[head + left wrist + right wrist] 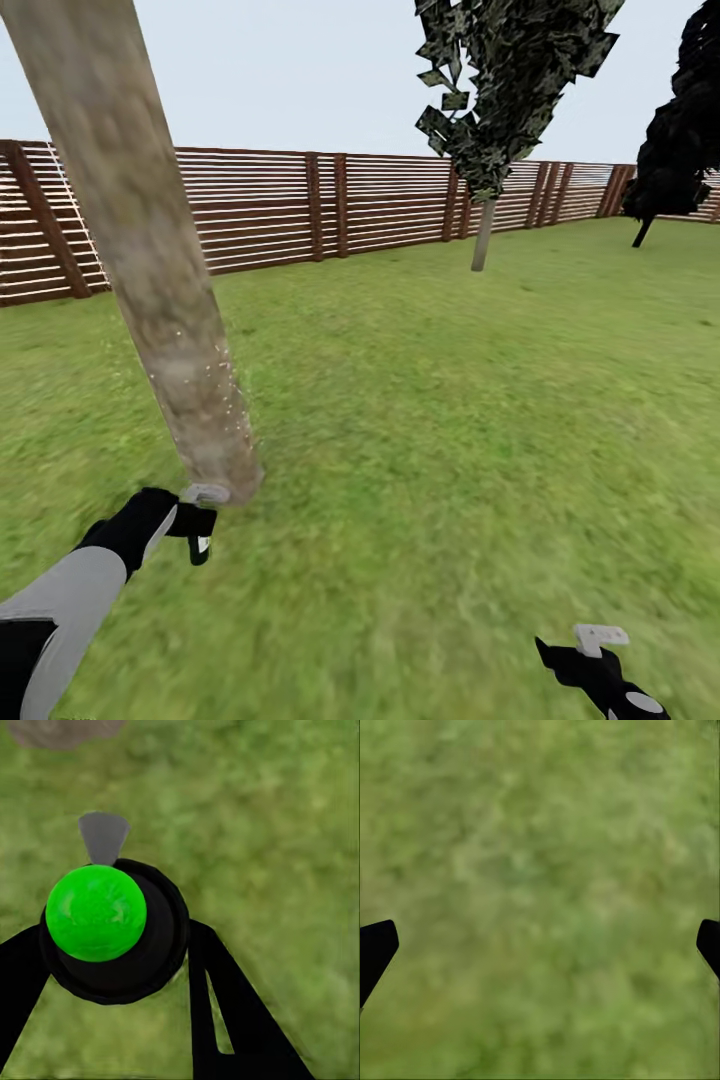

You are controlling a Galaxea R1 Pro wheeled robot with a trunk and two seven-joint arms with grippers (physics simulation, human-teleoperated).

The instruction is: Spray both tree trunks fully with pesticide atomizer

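The pesticide atomizer is a small black bottle with a round green top and a grey nozzle, and my left gripper is shut on it just beside the base of the near tree trunk. That trunk leans up to the left and carries tiny white specks low down. In the left wrist view the atomizer sits between my black fingers, its green spot facing the camera and its grey nozzle pointing toward the trunk base. A second tree stands far off by the fence. My right gripper hangs open over grass.
A brown slatted fence closes the lawn at the back. A dark, almost black tree stands at the far right. Open grass lies between the near trunk and the far tree.
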